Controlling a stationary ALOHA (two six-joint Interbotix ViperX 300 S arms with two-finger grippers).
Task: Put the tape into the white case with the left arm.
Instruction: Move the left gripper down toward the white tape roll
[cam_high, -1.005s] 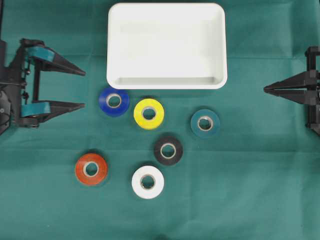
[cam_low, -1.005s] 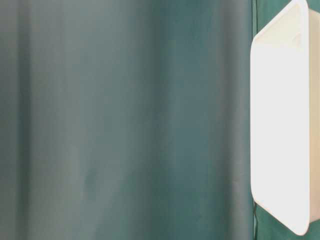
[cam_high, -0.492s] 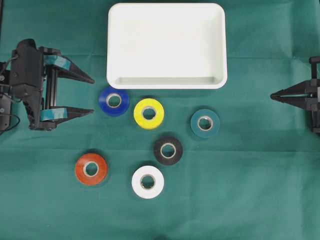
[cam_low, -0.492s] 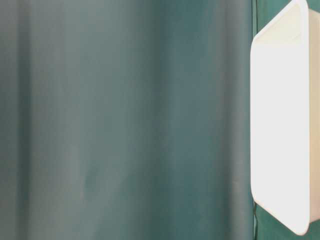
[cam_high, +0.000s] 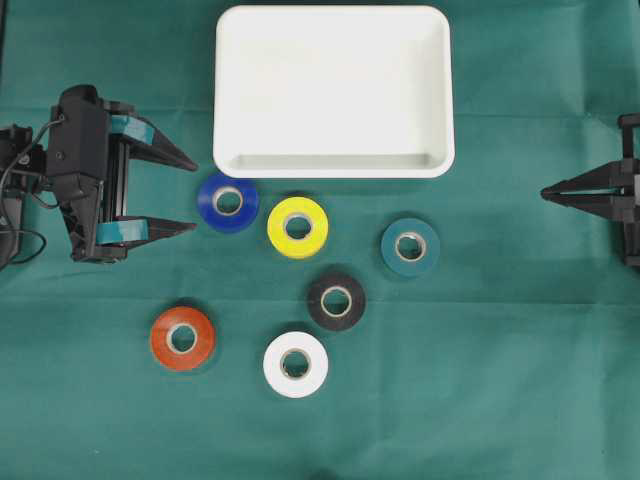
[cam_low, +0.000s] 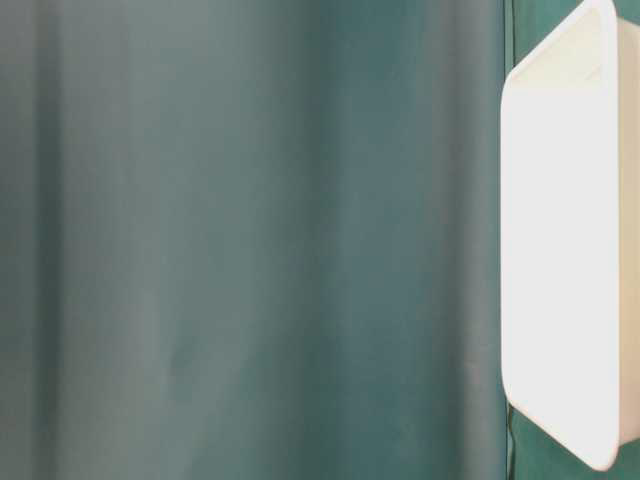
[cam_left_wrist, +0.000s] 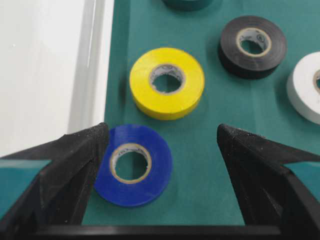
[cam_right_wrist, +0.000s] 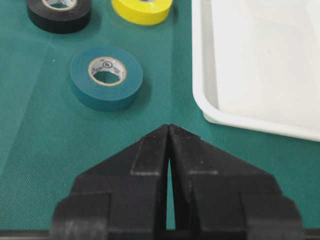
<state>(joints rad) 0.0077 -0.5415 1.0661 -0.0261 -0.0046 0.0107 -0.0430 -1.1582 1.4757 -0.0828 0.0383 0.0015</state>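
Note:
Several tape rolls lie flat on the green cloth: blue (cam_high: 228, 202), yellow (cam_high: 298, 227), teal (cam_high: 410, 246), black (cam_high: 336, 301), white (cam_high: 295, 364) and red (cam_high: 182, 338). The white case (cam_high: 330, 90) stands behind them with nothing in it. My left gripper (cam_high: 196, 196), teal bands on its fingers, is open just left of the blue roll. In the left wrist view the blue tape (cam_left_wrist: 134, 165) lies between the spread fingers, close to the left finger (cam_left_wrist: 75, 160); no contact shows. At the right edge my right gripper (cam_high: 545, 193) is shut on nothing.
The case's rim (cam_left_wrist: 95, 60) runs just behind the blue and yellow (cam_left_wrist: 167, 82) rolls. The teal roll (cam_right_wrist: 106, 77) lies ahead of the right gripper (cam_right_wrist: 169, 126), beside the case's corner (cam_right_wrist: 207, 107). The table-level view shows only green cloth and the case (cam_low: 560, 250).
My left gripper has moved right towards the blue roll, still open. The right gripper drew back slightly to the right, then held still. No roll has moved.

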